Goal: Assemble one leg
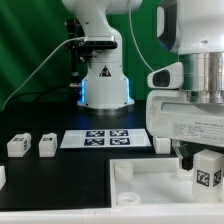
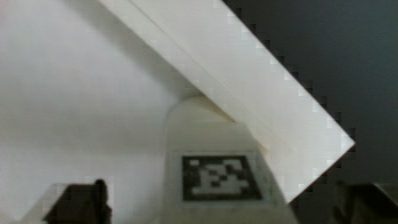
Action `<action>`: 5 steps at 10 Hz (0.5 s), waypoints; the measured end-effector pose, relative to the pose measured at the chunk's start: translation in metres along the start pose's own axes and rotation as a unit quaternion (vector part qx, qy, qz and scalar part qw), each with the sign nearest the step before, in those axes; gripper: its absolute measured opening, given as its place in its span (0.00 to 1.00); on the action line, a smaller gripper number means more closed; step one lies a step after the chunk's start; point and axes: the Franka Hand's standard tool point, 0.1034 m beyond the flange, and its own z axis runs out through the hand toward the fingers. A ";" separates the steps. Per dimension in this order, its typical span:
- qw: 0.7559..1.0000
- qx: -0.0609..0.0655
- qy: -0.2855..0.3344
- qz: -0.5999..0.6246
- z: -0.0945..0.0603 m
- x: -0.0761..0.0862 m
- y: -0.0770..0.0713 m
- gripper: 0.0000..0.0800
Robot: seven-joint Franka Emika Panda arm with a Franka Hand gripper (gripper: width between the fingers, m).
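Observation:
My gripper point(image 1: 200, 165) is at the exterior view's right, open around a leg point(image 1: 207, 172), a stubby white post with a black-and-white tag. The leg is down at the large white panel point(image 1: 150, 190); whether they touch I cannot tell. In the wrist view the leg point(image 2: 217, 150) sits between the dark fingers point(image 2: 80, 205) of the gripper point(image 2: 222, 212), with the panel point(image 2: 89, 100) behind it and the panel's edge running diagonally. Two more legs point(image 1: 17, 145) point(image 1: 47, 145) stand on the black table at the left. A third point(image 1: 2, 177) is cut off by the left edge.
The marker board point(image 1: 100, 138) lies flat in the middle of the table, in front of the robot base point(image 1: 103, 85). A small white part point(image 1: 163, 143) stands beside the board's right end. The panel has round sockets point(image 1: 123, 170) near its left corners.

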 end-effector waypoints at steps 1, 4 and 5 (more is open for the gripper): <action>1.000 0.000 0.000 0.000 0.000 0.000 0.000 0.80; 1.000 0.000 0.000 0.000 0.000 0.000 0.000 0.81; 1.000 0.000 0.000 0.000 0.000 0.000 0.000 0.81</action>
